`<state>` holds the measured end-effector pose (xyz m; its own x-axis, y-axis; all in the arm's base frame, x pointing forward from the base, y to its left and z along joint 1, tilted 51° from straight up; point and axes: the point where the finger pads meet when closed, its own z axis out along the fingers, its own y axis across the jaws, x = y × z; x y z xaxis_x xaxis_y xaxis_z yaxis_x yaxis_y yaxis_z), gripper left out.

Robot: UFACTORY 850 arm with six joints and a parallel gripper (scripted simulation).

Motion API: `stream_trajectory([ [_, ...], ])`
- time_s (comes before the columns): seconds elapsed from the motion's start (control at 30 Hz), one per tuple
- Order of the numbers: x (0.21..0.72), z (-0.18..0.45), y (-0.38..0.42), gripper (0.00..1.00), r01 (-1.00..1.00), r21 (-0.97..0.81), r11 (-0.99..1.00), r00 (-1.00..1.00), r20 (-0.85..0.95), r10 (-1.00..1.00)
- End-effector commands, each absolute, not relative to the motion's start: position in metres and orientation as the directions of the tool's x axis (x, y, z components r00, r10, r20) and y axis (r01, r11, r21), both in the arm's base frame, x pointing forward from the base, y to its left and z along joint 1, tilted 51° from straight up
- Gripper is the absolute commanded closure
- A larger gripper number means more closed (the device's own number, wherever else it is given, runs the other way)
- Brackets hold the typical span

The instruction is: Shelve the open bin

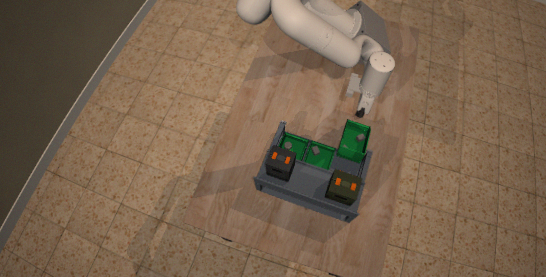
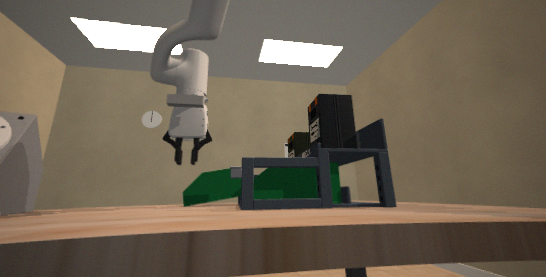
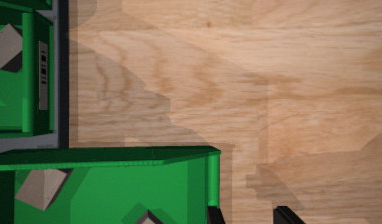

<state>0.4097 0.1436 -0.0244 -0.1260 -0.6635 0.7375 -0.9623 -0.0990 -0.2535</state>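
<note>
The dark grey open-framed metal shelf [image 1: 264, 183] standing on the pale wooden table [image 1: 240, 119] serves as the landmark. Nearest in the exterior view is the table's front edge, then the shelf's frame with its low top board. On that board stand two boxy cases with orange latches: a black one [image 1: 280, 163] at the shelf's left end as the top view shows it, and a dark olive one [image 1: 343, 187] at its right end. Under the board, two green open-fronted plastic bins [image 1: 307, 150] sit side by side in the left and middle places of the row, each with a small grey block in it. The third green open bin [image 1: 355, 140], the one to be stowed, is at the right end of the row, only partly entered: most of its length juts out of the shelf on the arm's side, and in the exterior view it lies tilted, its outer end lower, near the table. A grey block part [image 1: 359, 138] lies inside it; the wrist view shows two such blocks in it. Beyond the bin's outer end, above bare table, hangs the white arm's black two-fingered gripper [image 2: 185, 155], pointing straight down, clear of the bin and above the level of the shelf's top board. Its jaws stand partly spread with nothing between them.
</note>
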Motion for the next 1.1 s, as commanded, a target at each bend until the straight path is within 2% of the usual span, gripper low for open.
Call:
stream_trajectory([
  [0.0, 0.4106, -0.0239, 0.1446, 0.66, -0.962, -0.254, -0.099, -0.126, 0.737, -0.664],
  [1.07, 0.4173, -0.0212, 0.1473, 0.66, -0.962, -0.254, -0.099, -0.126, 0.737, -0.664],
])
